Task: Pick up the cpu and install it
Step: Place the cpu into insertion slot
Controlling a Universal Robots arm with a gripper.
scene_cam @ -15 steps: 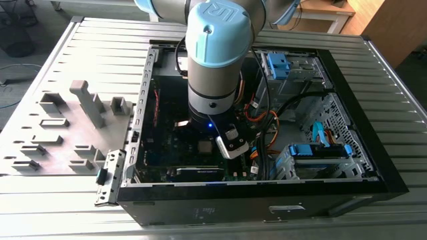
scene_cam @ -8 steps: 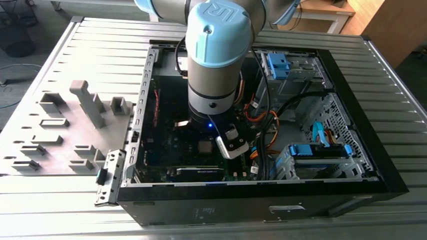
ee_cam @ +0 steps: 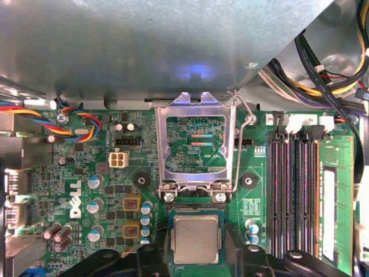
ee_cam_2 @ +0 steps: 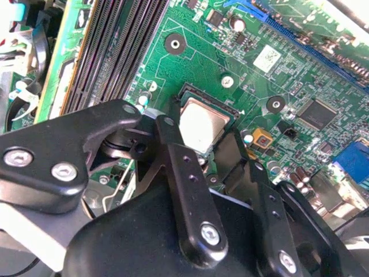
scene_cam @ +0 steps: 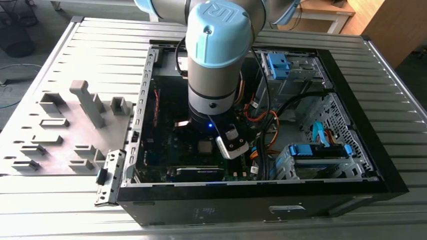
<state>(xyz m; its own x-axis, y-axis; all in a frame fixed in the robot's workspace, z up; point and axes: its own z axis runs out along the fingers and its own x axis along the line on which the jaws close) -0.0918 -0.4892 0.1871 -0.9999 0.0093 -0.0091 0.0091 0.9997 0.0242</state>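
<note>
The cpu [ee_cam: 196, 239] lies flat in its socket on the green motherboard [ee_cam: 75, 173], silver top up, inside the open computer case [scene_cam: 200, 212] on the slatted desk [scene_cam: 400, 95]. The pincer [ee_cam: 199, 261] hangs just over it, partly open and gripping it. One of its black fingers [ee_cam_2: 173, 156] stands on each side of the chip, touching its edges. The socket's metal load plate [ee_cam: 193, 107] stands flipped up just beyond the chip.

The cpu [ee_cam: 196, 239] was a small flat square chip with a plain silver-grey metal top. It lay level and face up in the socket [ee_cam: 195, 213] on the green board [ee_cam: 253, 202], uncovered.
</note>
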